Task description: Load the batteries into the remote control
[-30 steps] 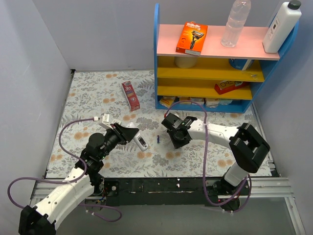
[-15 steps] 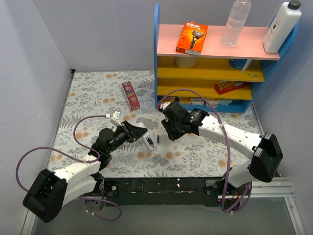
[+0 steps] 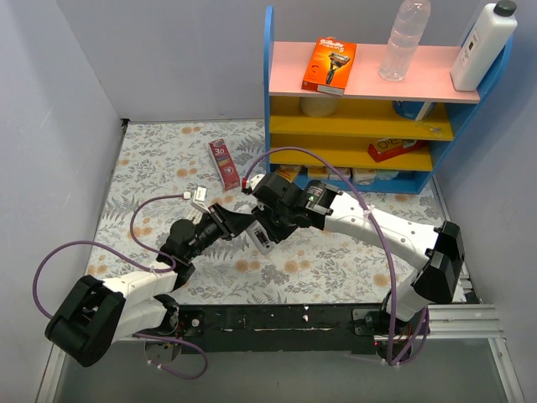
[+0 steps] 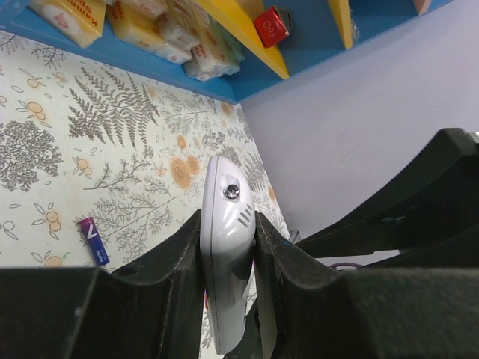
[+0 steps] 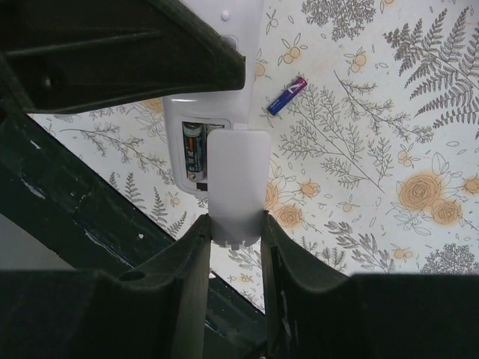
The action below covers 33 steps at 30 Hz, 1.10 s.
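My left gripper (image 4: 227,224) (image 3: 243,225) is shut on the white remote control (image 4: 224,247) (image 3: 261,238), gripping its sides and holding it above the table. My right gripper (image 5: 234,221) (image 3: 273,223) is shut on the remote's flat white battery cover (image 5: 236,183). The cover lies over part of the open battery compartment (image 5: 196,146), where one battery (image 5: 192,149) sits in its slot. Another dark blue-purple battery (image 5: 287,95) (image 4: 93,241) lies loose on the floral table cloth. In the top view the right gripper hides that loose battery.
A blue shelf unit (image 3: 270,101) with yellow boards stands at the back right, holding an orange razor box (image 3: 329,65), a clear bottle (image 3: 403,38) and a white bottle (image 3: 483,46). A red box (image 3: 224,163) lies on the cloth at the back left.
The right arm has swung left with the cover until it meets the remote. The left gripper has carried the remote right and forward towards it.
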### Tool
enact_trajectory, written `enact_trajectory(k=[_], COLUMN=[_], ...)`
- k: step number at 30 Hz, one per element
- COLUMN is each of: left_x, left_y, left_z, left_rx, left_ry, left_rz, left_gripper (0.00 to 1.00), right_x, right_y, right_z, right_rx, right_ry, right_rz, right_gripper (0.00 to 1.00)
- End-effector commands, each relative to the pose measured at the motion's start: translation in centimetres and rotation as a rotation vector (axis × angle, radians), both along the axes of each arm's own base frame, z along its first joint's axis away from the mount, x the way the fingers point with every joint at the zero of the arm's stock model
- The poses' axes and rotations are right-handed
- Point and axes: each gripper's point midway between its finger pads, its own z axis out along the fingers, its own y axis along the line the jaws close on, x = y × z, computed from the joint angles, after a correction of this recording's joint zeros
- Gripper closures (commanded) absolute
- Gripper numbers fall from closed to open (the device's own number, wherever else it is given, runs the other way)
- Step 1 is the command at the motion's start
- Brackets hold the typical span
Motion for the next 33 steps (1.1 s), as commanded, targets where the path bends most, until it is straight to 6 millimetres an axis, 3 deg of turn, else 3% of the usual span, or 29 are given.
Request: enact_trajectory(k=[1, 18, 33], left_x=[0.3, 0.6, -0.1], left_y=[-0.3, -0.3, -0.7], left_z=[3.1, 3.5, 4.5], left_rx=[-0.067, -0.099, -0.120], left_ry=[-0.071, -0.044, -0.059], left_rz=[0.000, 0.013, -0.028], left_gripper=[1.00, 1.00, 1.00], right_x=[-0.2, -1.1, -0.2], right_y=[-0.1, 1.2, 1.4], right_z=[0.7, 0.2, 0.0], right_rx=[-0.047, -0.082, -0.073], right_ry=[-0.001, 0.010, -0.023], right_rz=[0.015, 0.062, 0.015], right_gripper=[0.99, 0.99, 0.99])
